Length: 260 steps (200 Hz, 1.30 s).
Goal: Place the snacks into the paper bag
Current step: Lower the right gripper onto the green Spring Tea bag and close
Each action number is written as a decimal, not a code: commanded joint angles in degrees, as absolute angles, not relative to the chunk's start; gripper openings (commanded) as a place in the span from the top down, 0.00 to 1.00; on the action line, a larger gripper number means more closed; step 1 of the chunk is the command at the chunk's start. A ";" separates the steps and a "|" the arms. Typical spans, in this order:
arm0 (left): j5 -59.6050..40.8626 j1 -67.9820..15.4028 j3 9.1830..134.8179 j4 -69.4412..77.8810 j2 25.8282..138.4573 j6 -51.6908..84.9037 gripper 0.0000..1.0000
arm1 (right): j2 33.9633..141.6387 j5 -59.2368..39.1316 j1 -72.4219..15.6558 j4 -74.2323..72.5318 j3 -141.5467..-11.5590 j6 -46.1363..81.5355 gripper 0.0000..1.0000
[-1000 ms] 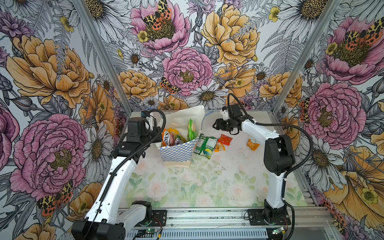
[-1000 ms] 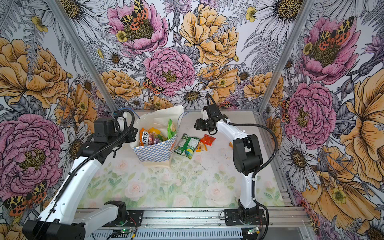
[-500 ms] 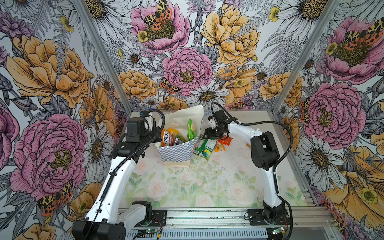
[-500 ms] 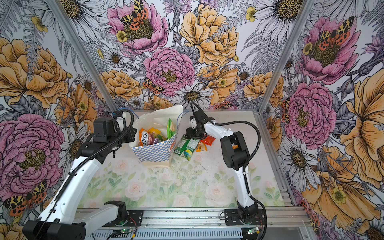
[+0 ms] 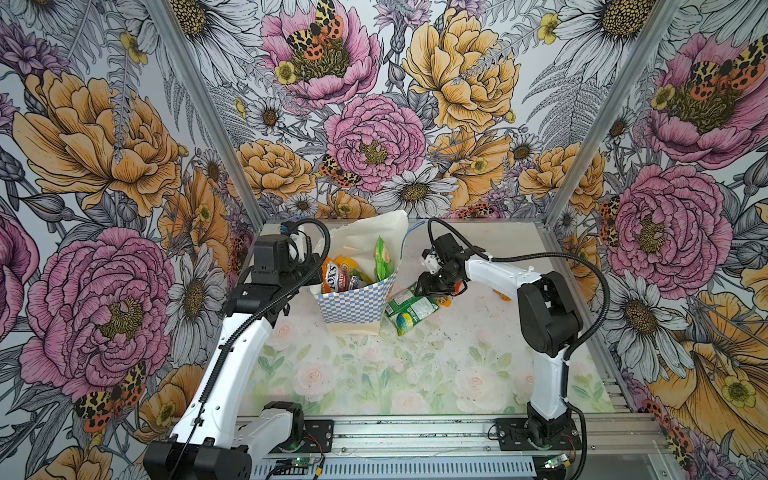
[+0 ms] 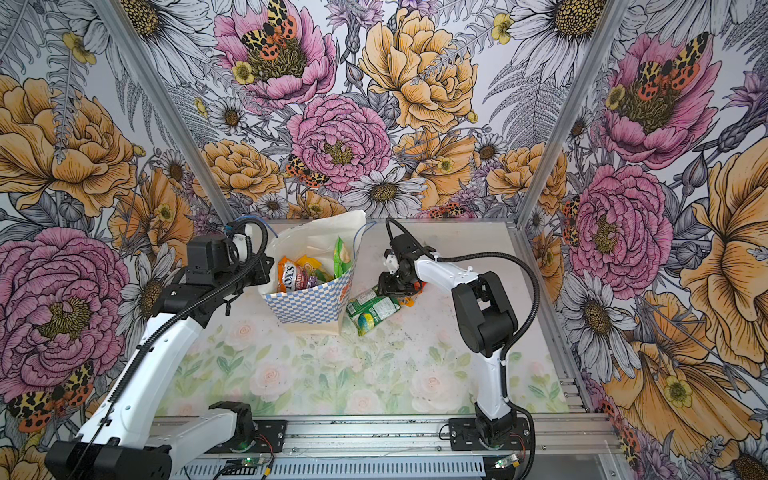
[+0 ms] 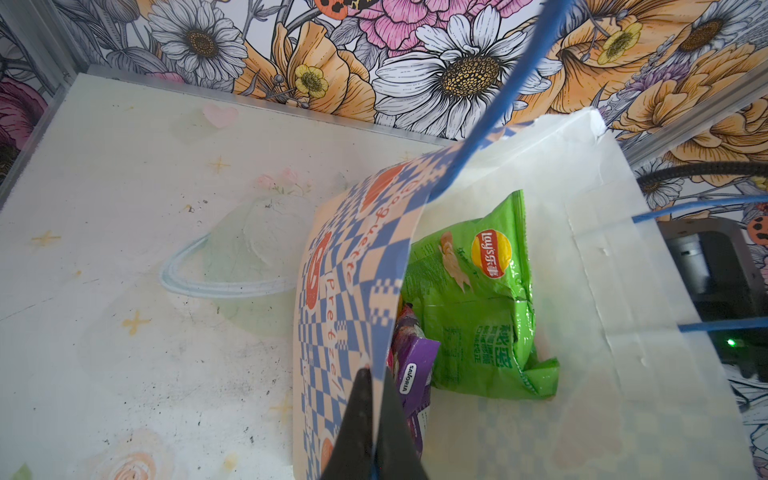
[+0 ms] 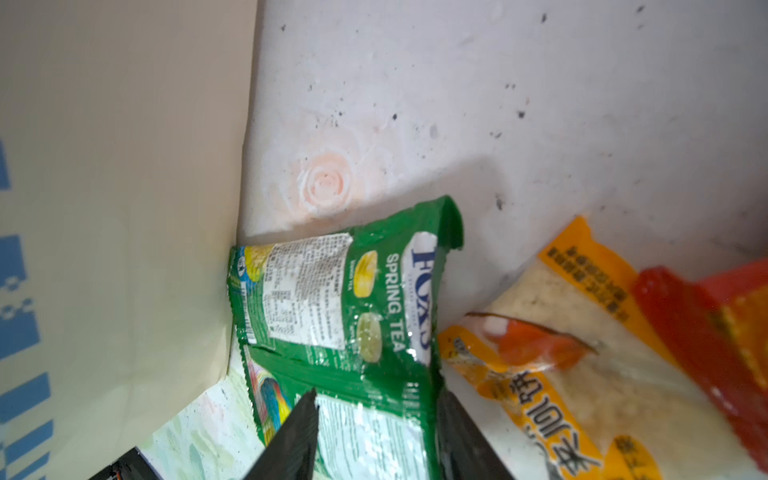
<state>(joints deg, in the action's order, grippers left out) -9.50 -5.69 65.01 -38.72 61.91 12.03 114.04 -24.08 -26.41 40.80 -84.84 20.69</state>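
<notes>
The paper bag [image 5: 351,303] [image 6: 307,303] stands open at the back middle. My left gripper [image 5: 316,275] [image 7: 374,399] is shut on its checkered rim [image 7: 357,266]. Inside the bag lie a green Lay's bag [image 7: 478,299] [image 5: 382,262], a purple packet [image 7: 415,374] and an orange Fox's pack [image 5: 332,276]. Right of the bag lie overlapping green-white packets [image 5: 411,309] [image 6: 372,309]. My right gripper [image 5: 432,291] [image 8: 376,399] is down on them. Its fingers are still open, closing on the near green-white packet [image 8: 365,436]. A green Fox's Spring Tea packet [image 8: 332,299] leans against the bag wall.
A yellow-orange packet [image 8: 561,374] and a red sachet [image 8: 706,324] lie right beside my right gripper. A small orange sachet [image 5: 504,296] sits further right, near the right arm's elbow. The bag wall [image 8: 124,208] stands close to the green packets.
My right gripper came forward from the back, dropped onto the green packets and narrowed its jaws. The left gripper and the bag have not moved.
</notes>
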 commanded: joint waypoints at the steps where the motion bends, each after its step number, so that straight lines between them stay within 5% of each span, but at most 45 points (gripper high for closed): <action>1: -9.48 -4.92 65.52 -33.93 61.04 12.22 1.00 | 111.07 -22.61 -27.03 38.03 -81.77 23.31 0.59; 38: -9.42 -4.95 65.47 -33.93 61.16 12.22 1.00 | 111.17 -22.00 -27.47 35.42 -79.08 25.05 0.64; 110: -9.29 -5.02 65.43 -33.92 60.99 12.21 1.00 | 104.16 -12.36 -27.36 35.50 -76.47 24.13 0.55; 185: -9.29 -5.18 65.46 -33.90 60.91 12.22 1.00 | 113.21 -15.99 -27.53 34.05 -80.41 24.06 0.55; 260: -9.45 -5.19 65.45 -33.93 60.91 12.22 1.00 | 113.53 -18.63 -28.91 33.13 -79.37 25.29 0.92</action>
